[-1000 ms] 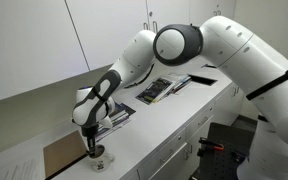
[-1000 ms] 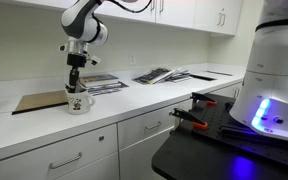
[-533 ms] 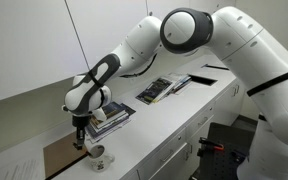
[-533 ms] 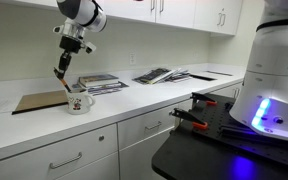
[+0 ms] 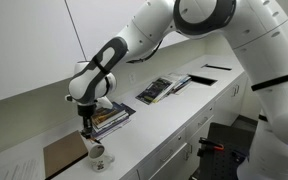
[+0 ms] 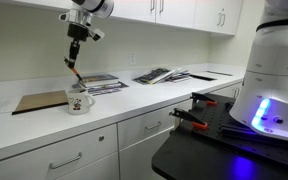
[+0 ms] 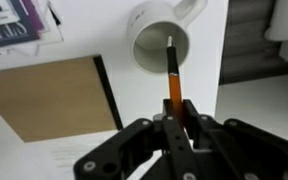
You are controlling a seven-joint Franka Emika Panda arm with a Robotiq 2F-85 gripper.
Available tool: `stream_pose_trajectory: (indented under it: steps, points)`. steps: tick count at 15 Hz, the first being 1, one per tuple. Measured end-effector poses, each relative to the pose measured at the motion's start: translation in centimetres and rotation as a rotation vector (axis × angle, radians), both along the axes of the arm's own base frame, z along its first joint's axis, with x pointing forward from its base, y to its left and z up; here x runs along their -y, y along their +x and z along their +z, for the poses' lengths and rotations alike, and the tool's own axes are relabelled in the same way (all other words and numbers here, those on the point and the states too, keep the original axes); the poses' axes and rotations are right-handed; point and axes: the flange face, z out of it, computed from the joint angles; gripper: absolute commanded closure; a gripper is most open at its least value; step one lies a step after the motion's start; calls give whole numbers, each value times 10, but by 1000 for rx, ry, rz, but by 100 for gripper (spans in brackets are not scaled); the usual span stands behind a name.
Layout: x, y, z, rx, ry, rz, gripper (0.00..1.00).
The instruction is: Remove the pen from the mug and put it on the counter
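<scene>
In an exterior view, I am watching the black Robotiq gripper (image 5: 85, 124) pinching the thin, dark, stick-like pen (image 5: 86, 132) by its upper end. The pen is hanging above the small white ceramic mug (image 5: 98, 156), which is standing on the long, smooth white counter (image 5: 169, 122) just beside the flat brown rectangular board (image 5: 62, 155). A stack of books (image 5: 112, 116) is lying behind the mug.

In the opposite exterior view, the gripper (image 6: 74, 57) is hovering high over the mug (image 6: 79, 102), and the pen (image 6: 75, 73) is tilting, with its lower end looking clear of the rim. The mug is sitting at the right end of the board (image 6: 39, 101), and the counter (image 6: 134, 108) is running on to the right.

In the wrist view, the 2 fingers (image 7: 189, 125) are pressing together on the pen (image 7: 173, 75), which is showing an orange-brown barrel and a silvery tip. That tip is lining up with the mug's (image 7: 164, 40) open mouth, though I cannot judge the height from here. The board (image 7: 49, 105) is lying to the left on the counter (image 7: 202, 95).
</scene>
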Motion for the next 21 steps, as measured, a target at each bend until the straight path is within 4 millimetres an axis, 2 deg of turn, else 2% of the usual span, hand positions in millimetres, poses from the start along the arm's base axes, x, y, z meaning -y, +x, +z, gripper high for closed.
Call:
stream_pose_trajectory:
  steps: [8,14,17,21]
  points:
    - [42,-54,-44,-153,-345,231,96]
    - [55,-96,-102,-228,-603,468,96]
    - [55,-105,-123,-205,-759,577,96]
    - [57,-105,-145,-85,-922,655,96]
